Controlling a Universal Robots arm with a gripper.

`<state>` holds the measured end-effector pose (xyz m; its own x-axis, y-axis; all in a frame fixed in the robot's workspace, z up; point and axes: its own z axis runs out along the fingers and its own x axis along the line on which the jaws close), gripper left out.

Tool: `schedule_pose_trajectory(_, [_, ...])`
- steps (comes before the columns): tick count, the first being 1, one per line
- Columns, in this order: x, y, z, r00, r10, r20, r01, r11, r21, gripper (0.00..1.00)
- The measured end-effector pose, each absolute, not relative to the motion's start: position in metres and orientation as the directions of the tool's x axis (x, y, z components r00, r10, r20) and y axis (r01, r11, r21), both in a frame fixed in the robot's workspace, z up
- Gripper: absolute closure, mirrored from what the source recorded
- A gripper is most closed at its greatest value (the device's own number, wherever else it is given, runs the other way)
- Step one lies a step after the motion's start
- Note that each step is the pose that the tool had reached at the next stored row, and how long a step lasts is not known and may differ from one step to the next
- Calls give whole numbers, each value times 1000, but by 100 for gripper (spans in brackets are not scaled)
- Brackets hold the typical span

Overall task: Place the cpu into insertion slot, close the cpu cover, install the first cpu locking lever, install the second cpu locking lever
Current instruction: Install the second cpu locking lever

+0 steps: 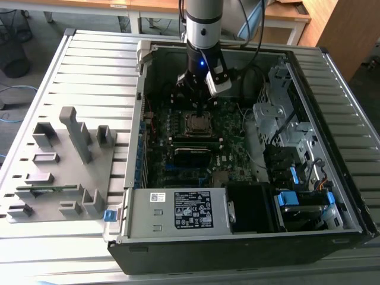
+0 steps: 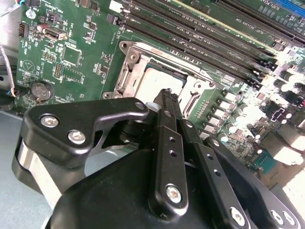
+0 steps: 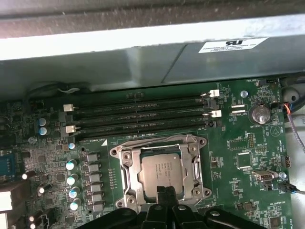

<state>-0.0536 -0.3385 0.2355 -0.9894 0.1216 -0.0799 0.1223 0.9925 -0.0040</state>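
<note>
The cpu (image 3: 161, 172) (image 2: 158, 82), a dull silver square, lies in the insertion slot (image 1: 198, 123) on the green motherboard. The cpu cover (image 3: 127, 168) (image 2: 135, 71), a silver frame with a window, lies flat around the chip's edges. My gripper (image 3: 165, 192) (image 2: 167, 94) (image 1: 199, 110) hangs just above the socket's edge nearest the wrist. Its black fingers (image 2: 163, 138) are pressed together and shut, with nothing seen between them. Their tips overlap the chip's near edge in both wrist views; I cannot tell whether they touch it.
Long black memory slots (image 3: 138, 114) run beside the socket, with a row of capacitors (image 3: 72, 179) on another side. The open computer case (image 1: 332, 119) walls in the board, with drive cages and cables at the exterior view's right. A grey fixture tray (image 1: 59, 160) lies outside at the left.
</note>
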Motion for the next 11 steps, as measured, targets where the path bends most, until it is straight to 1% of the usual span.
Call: schedule_pose_trajectory(11, [-54, -339, 240, -989, 122, -80, 122, 992, -4, 90])
